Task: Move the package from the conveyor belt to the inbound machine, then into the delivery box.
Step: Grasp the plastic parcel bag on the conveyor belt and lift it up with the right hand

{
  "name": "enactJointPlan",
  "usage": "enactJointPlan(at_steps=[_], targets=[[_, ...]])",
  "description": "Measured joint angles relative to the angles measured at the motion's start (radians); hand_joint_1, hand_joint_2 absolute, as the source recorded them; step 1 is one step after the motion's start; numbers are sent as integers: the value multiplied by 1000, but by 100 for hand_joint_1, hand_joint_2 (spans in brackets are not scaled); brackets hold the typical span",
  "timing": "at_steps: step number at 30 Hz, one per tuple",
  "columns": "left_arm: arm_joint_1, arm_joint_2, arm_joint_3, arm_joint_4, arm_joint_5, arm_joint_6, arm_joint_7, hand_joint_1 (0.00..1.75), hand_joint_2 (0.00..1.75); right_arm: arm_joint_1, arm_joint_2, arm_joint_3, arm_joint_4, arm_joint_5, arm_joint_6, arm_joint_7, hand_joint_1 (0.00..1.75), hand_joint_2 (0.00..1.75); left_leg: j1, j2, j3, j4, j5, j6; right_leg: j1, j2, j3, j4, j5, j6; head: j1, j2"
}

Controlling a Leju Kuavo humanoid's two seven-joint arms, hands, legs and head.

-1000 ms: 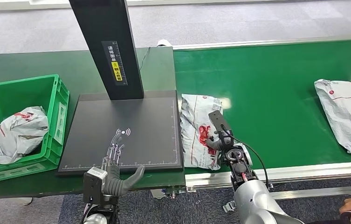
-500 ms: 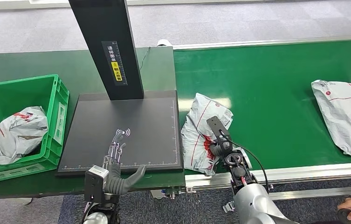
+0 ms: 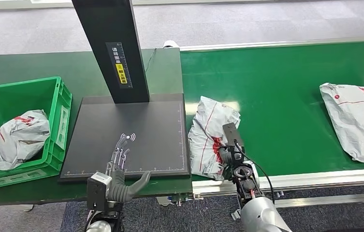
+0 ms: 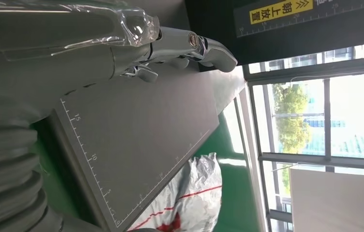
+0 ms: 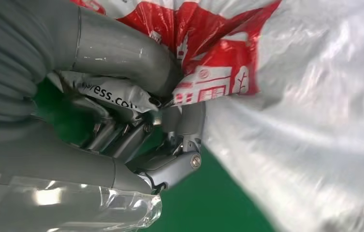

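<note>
Green conveyor belt (image 3: 286, 87), crumpled package (image 3: 211, 135) pinched in the right robot hand (image 3: 228, 153).

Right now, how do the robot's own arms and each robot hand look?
Both arms are silver metal. The left robot hand has a grey ribbed cover, a thick grey thumb and slim metal fingers. The right robot hand is dark, with a black cable looping beside its wrist. A clear plastic cover sits over each wrist.
</note>
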Motion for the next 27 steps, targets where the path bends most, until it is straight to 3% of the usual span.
enactJointPlan(at_steps=[6,9,13,17,21,27], targets=[[23,0,15,-13,1,13,-17,0,175,-23,22,-183,-29,-318,-25,-447,175,175,0,0,-2,0,0,0,0,0,-2,0,0,0,0,0],[28,0,22,-13,2,22,-32,0,175,-35,35,-252,-82,-461,2,-578,175,175,0,0,-2,0,0,0,0,0,-2,0,0,0,0,0],[35,0,27,-11,5,35,-50,0,175,-26,77,-254,-256,-639,11,-616,175,175,0,0,-2,0,0,0,0,0,-3,0,0,0,0,0],[38,0,28,-10,7,42,-56,0,175,-4,108,-208,-417,-717,-14,-618,175,175,0,0,-2,0,0,0,0,0,-3,0,0,0,0,0],[43,0,32,-10,10,45,-60,0,175,40,127,-95,-585,-804,-44,-618,175,175,0,1,-3,0,0,0,0,1,-4,0,0,0,0,0],[42,-3,36,-10,11,44,-61,0,175,24,137,150,-569,-797,107,-581,175,175,0,2,-3,0,0,0,0,1,-5,0,0,-1,0,0]])
